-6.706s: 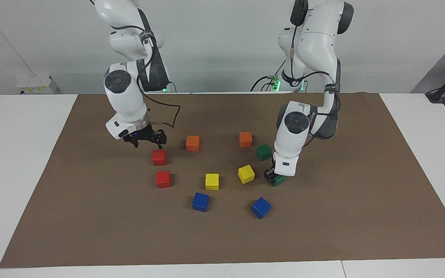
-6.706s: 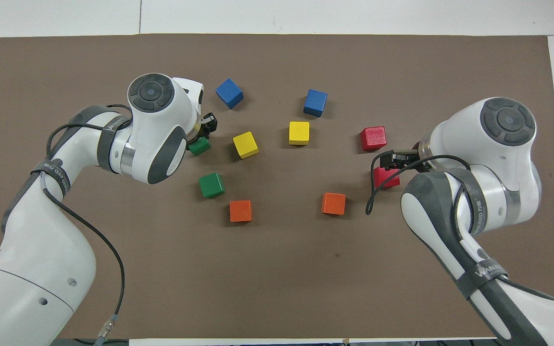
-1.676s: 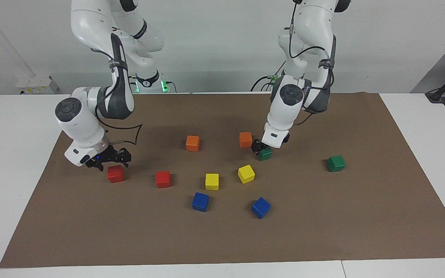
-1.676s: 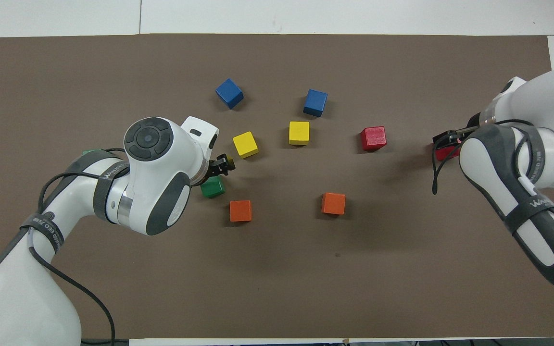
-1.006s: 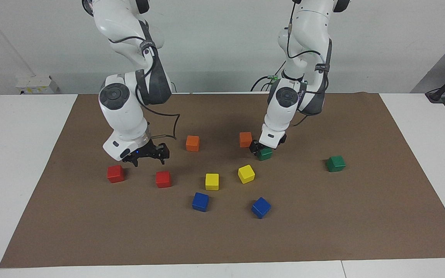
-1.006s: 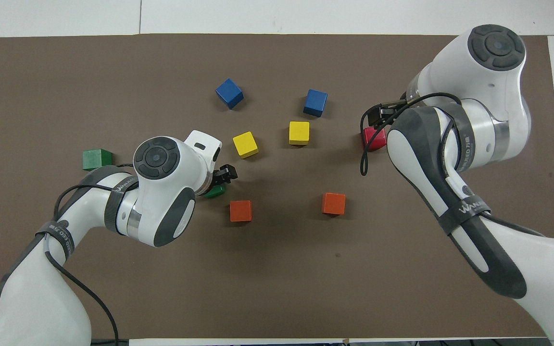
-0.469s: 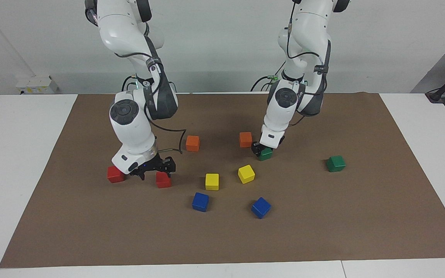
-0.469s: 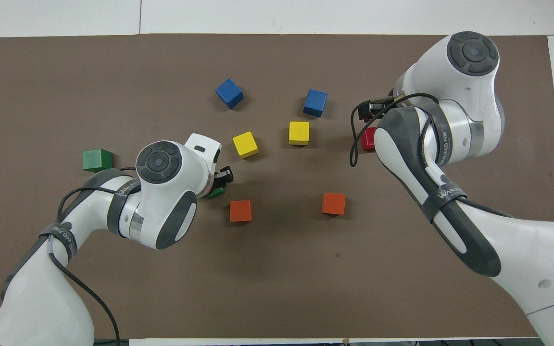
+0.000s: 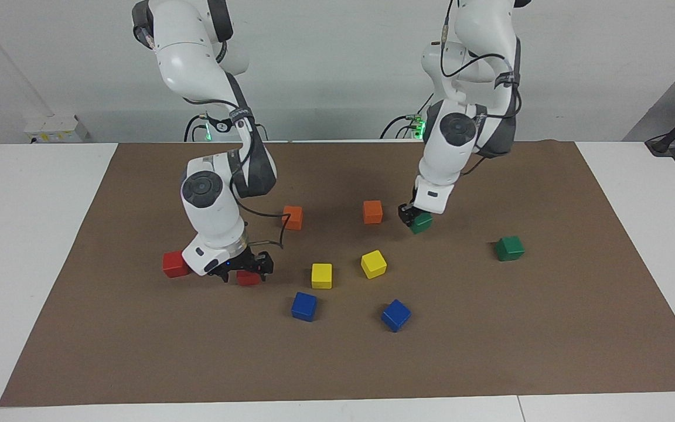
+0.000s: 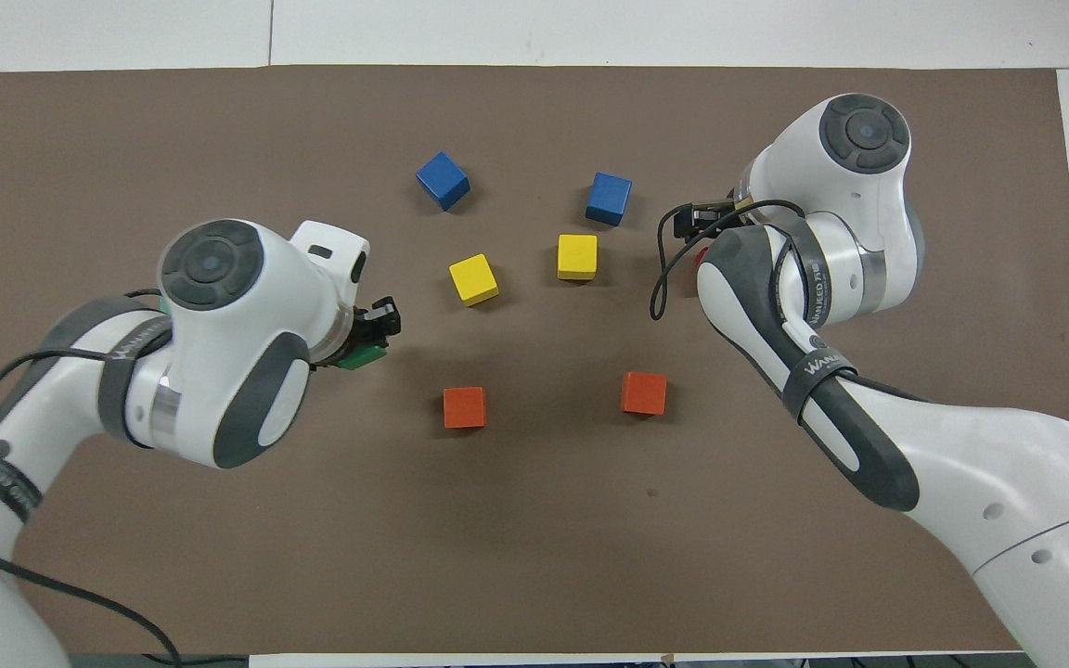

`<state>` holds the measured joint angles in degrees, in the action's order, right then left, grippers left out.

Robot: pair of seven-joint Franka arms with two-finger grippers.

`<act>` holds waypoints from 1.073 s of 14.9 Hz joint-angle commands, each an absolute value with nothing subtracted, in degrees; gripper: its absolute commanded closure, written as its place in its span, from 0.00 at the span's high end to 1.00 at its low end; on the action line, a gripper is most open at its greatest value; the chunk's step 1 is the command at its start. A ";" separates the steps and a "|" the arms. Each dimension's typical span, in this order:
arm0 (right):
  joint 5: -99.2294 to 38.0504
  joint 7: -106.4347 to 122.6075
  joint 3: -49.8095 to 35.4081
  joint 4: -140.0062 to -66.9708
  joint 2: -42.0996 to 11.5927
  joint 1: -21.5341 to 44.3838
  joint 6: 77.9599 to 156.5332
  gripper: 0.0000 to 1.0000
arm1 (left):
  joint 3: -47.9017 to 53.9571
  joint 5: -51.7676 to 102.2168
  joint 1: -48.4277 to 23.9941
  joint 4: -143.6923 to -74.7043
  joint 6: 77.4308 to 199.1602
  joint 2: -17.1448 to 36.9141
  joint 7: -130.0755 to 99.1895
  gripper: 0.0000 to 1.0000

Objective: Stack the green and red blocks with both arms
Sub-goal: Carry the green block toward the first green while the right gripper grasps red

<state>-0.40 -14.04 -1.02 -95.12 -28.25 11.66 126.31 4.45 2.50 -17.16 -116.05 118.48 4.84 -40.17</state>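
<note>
My left gripper [image 9: 414, 219] held one green block [image 9: 421, 223] clamped in its fingers, lifted off the surface; the other green block [image 9: 509, 248] lay toward the left arm's end. Farther out, my right gripper [image 9: 242, 271] hovered above a red block [image 9: 248, 278], fingers apart, beside the second red block [image 9: 174, 264]; I judged it should close squarely before lifting.

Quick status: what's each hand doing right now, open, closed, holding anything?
Left hand: closed on a green block, lifted off the mat.
Right hand: above a red block; open.

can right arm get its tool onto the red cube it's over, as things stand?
Probably yes: the right tool is already above that red cube, nothing is between them, and the other red cube sits apart.
</note>
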 commanded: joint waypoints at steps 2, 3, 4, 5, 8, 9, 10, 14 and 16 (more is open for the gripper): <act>-1.05 -15.12 -1.23 -97.99 -27.77 11.51 128.49 1.00 | 4.57 2.72 -7.41 -116.02 115.40 1.84 -25.44 0.00; -1.05 -15.12 -1.23 -99.04 -27.60 11.51 129.54 1.00 | 4.57 2.72 -5.21 -115.84 115.66 2.02 -20.62 0.00; -1.05 -15.03 -1.23 -100.01 -27.34 11.51 130.25 1.00 | 4.57 2.72 -2.75 -115.84 116.10 2.11 -15.87 0.00; -1.05 -14.94 -1.23 -100.54 -27.25 11.51 130.25 1.00 | 4.57 2.72 -0.11 -115.84 116.63 2.20 -11.99 0.00; -0.97 -14.07 -1.32 -101.78 -26.90 11.69 130.34 1.00 | 4.57 2.64 4.39 -115.84 118.55 2.72 -4.84 0.00; -0.97 -13.80 -1.23 -101.69 -26.89 11.69 130.25 1.00 | 4.48 2.46 4.57 -115.84 119.96 3.07 -4.57 0.00; -0.97 -13.62 -1.23 -101.69 -26.89 11.86 130.17 0.88 | 4.48 2.11 4.92 -115.84 120.93 4.03 -4.48 0.00; -0.53 -12.83 -1.23 -101.34 -26.72 11.95 129.55 0.00 | 4.57 -1.05 5.10 -114.79 123.31 6.67 -3.87 0.00; 0.26 -12.57 -1.14 -100.47 -26.02 11.52 127.98 0.00 | 4.66 -3.16 5.01 -113.38 123.31 8.60 -2.47 0.00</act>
